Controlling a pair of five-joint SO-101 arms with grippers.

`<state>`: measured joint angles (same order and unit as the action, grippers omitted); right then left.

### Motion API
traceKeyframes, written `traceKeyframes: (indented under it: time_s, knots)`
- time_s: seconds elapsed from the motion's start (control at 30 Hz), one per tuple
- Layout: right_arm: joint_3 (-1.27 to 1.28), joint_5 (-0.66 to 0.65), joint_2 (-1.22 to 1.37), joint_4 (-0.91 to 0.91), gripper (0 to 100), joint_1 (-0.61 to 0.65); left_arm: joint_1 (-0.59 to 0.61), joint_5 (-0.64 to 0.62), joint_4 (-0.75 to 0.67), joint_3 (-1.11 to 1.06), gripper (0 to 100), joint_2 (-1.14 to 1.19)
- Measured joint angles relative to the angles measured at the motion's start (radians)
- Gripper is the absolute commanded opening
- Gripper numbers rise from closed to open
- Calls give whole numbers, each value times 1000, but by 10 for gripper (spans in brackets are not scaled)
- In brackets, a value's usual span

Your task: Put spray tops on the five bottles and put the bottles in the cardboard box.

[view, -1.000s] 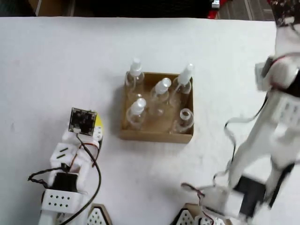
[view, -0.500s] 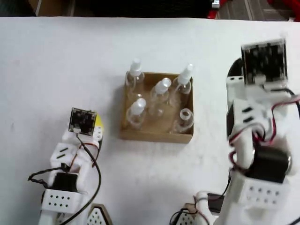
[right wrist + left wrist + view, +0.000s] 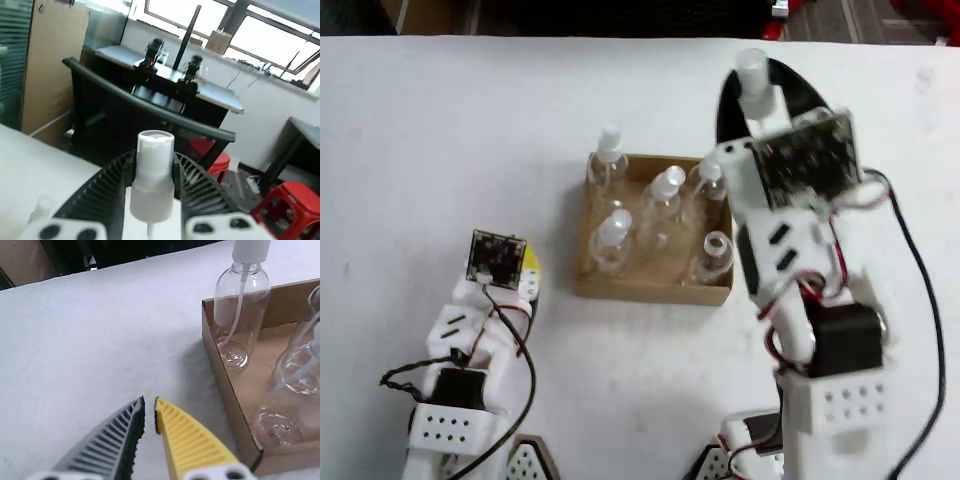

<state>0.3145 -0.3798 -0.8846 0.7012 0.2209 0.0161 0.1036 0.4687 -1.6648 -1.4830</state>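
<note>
Clamped in right hand [image 3: 152, 159], upper middle of high view: spray top [image 3: 151, 175], stem hanging below. Left hand [image 3: 149, 405] pressed together, lower left, over desk [image 3: 450, 130]. Bottles [image 3: 665, 195] in box [image 3: 655, 290], one half hidden by arm.

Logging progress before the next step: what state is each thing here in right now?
left tool: shut, holding nothing.
right tool: shut on a spray top, held above the table.
cardboard box: open-topped, holding all five bottles.
corner bottle: neck open, no spray top, in the box corner nearest the right arm's base.
four other bottles: spray tops on.
</note>
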Motion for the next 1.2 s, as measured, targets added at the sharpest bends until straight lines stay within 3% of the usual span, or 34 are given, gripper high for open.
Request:
traceKeyframes:
  time_s: [0.27, 0.5, 0.77, 1.2]
  knots:
    - [84, 37, 34, 17, 16, 60, 0, 0, 0, 0, 42, 0]
    - [230, 75, -14, -112, 16, 43, 0, 0, 0, 0, 42, 0]
    - [416, 75, -97, -215, 15, 46, 0, 0, 0, 0, 42, 0]
    - [516, 35, -143, -292, 15, 48, 0, 0, 0, 0, 42, 0]
